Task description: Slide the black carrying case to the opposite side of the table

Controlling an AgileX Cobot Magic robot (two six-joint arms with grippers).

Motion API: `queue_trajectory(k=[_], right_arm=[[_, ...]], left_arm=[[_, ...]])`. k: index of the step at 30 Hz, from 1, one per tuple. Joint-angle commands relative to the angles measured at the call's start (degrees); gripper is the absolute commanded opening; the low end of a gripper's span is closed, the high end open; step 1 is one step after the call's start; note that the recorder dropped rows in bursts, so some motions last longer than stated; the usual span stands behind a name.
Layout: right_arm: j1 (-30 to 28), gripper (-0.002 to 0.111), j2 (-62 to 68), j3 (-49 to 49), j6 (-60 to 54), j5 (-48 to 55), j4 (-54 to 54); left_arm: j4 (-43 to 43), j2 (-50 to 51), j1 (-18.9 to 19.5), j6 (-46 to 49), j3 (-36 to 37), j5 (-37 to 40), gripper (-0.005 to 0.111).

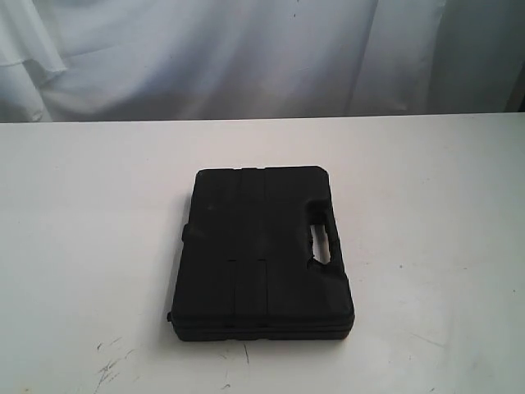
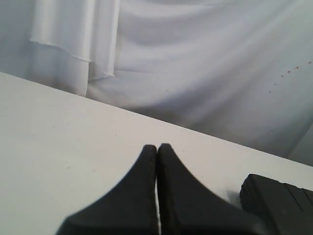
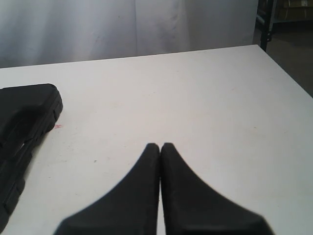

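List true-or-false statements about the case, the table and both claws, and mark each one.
The black carrying case lies flat on the table. True.
The left claw grips the case. False: it is shut on nothing, clear of the case.
The right claw is shut. True.
The case's handle sits on the exterior view's left. False: the handle is on the case's right side.
A white cloth hangs behind the table. True.

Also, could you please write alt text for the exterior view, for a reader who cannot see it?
A closed black carrying case lies flat near the middle of a white table, its handle cut-out on the side toward the view's right. White cloth hangs behind the table.
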Motion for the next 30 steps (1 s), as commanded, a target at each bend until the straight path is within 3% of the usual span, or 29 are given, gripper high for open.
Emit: queue_trajectory(k=[1,4,6,14,30], right_arm=[[0.11,0.000,-0.27,0.20,-0.02,-0.09,-0.58],[0.11,0.000,-0.27,0.20,-0.02,-0.09,-0.58],[0.11,0.000,-0.27,0.20,-0.02,-0.09,-0.58],[0.11,0.000,-0.27,0.20,-0.02,-0.09,-0.58],[0.11,0.000,-0.27,0.20,-0.02,-0.09,-0.58]], left_arm=[[-18.40,-2.74,0.13,20.23,0.09,7.85,0.000],[-25.74,-4.46,0.13,32.76,0.09,11.55,0.000],[-26.73,-5.88,0.13,35.42,0.09,12.83,0.000],[-26.85,-10.29,0.13,36.29,0.09,20.27,0.000],[-26.27,-10.72,0.02,40.63,1.64,18.19,0.000]])
